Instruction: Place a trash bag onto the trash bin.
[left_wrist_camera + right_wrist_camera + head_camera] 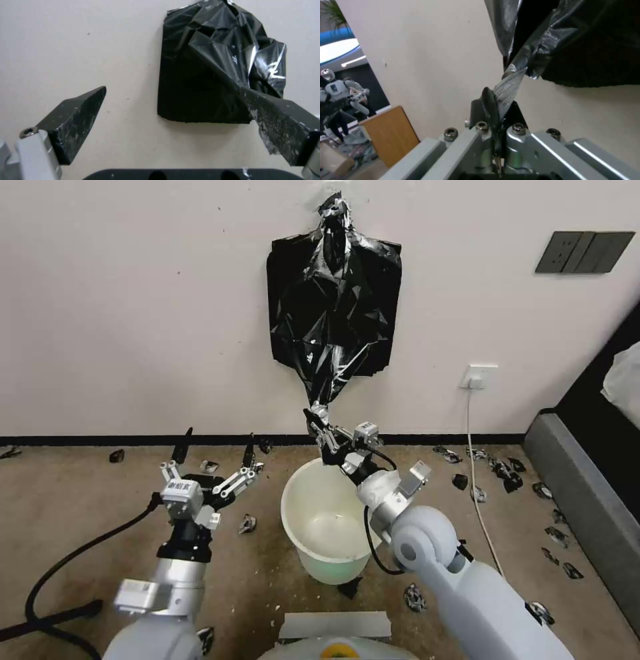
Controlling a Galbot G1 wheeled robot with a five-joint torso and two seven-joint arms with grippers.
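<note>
Gripping the one glossy black plastic trash bag (331, 307) by its tip, right gripper (318, 421) jaws clamp above the one round white trash bin (327, 527); left gripper (215, 450) jaws spread.

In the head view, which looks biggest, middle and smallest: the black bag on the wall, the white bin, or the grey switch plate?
1. The trash bag, pinched at its lower tip by the right hand.
2. The trash bin, though it stands nearer the camera, so this gap is unsure.
3. The switch plate.
</note>
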